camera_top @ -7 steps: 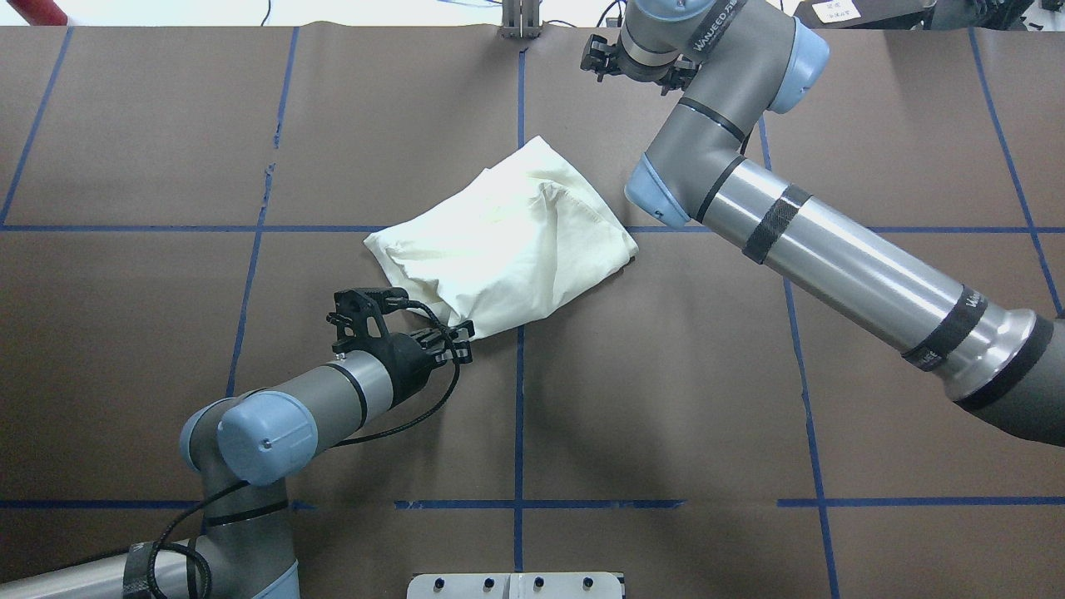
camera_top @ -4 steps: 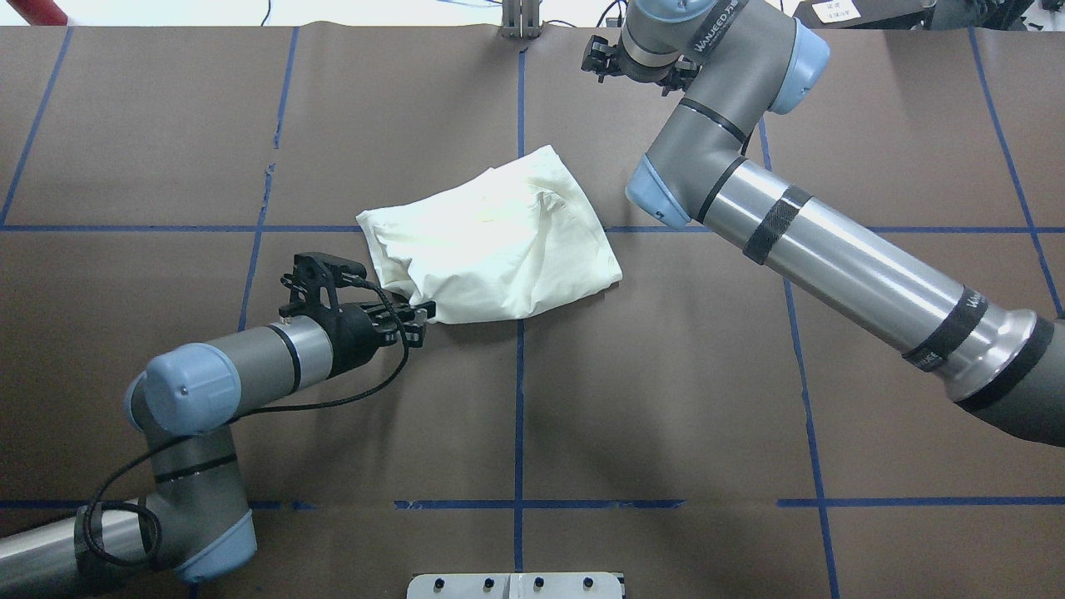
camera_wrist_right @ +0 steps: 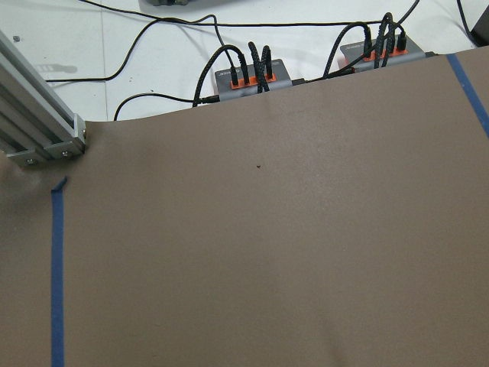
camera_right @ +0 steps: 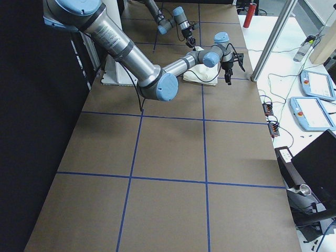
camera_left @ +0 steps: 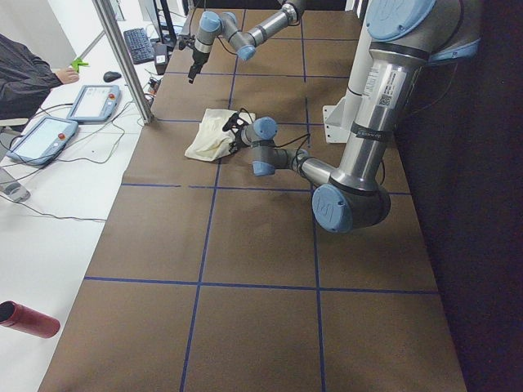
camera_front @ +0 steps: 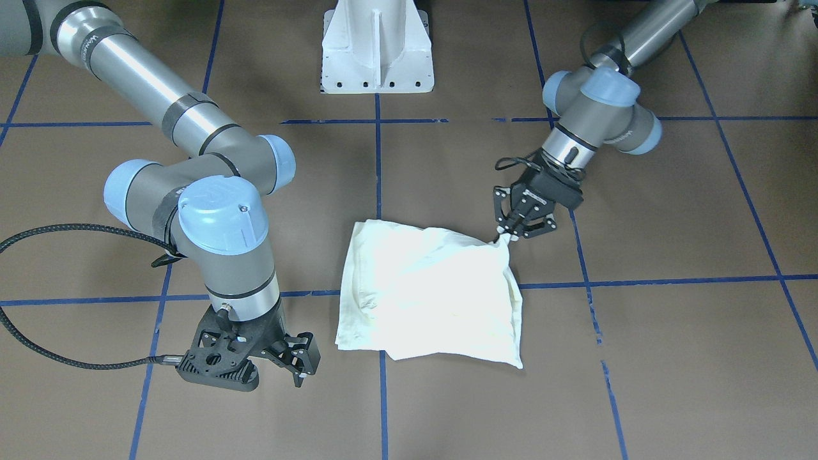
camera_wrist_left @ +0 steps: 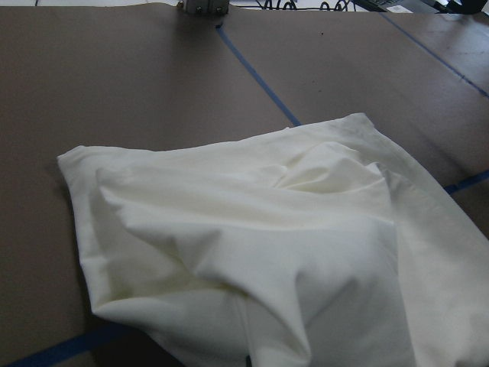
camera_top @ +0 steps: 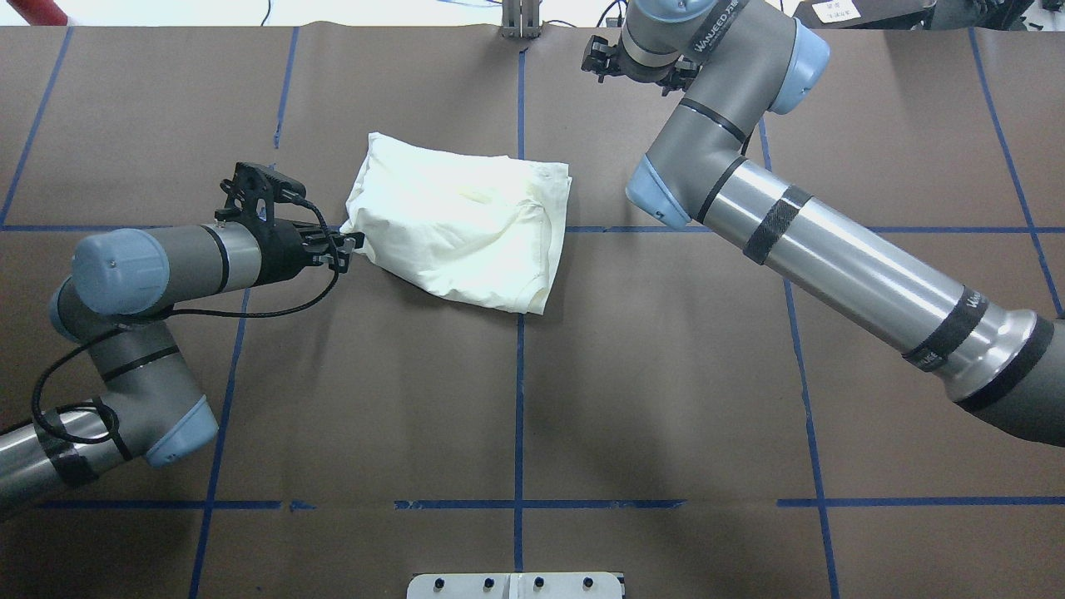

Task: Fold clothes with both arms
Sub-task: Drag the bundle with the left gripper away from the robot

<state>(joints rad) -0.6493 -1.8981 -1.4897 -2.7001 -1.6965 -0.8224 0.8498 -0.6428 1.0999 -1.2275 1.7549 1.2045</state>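
The clothes (camera_top: 458, 220) are one cream bundle, folded over with only plain fabric showing, lying around the table's middle line; they also fill the left wrist view (camera_wrist_left: 244, 252). My left gripper (camera_top: 349, 245) is shut on the bundle's near-left corner, and the front view shows its pinch on the clothes (camera_front: 434, 294) at that corner (camera_front: 508, 237). My right gripper (camera_front: 303, 364) hangs open and holds nothing, a little way off the bundle's far side near the table's far edge (camera_top: 634, 66). Its wrist view shows bare table and cables beyond its edge.
The white pedestal base (camera_front: 377, 51) stands at the robot's side of the table. An aluminium post (camera_top: 520, 21) rises at the far edge. Blue tape lines (camera_top: 518, 416) grid the brown surface. Pendants and a person's sleeve (camera_left: 24, 77) lie beyond the far edge.
My left gripper has dragged the held corner left and away from the robot, so the bundle slid and turned that way. The right arm has not moved.
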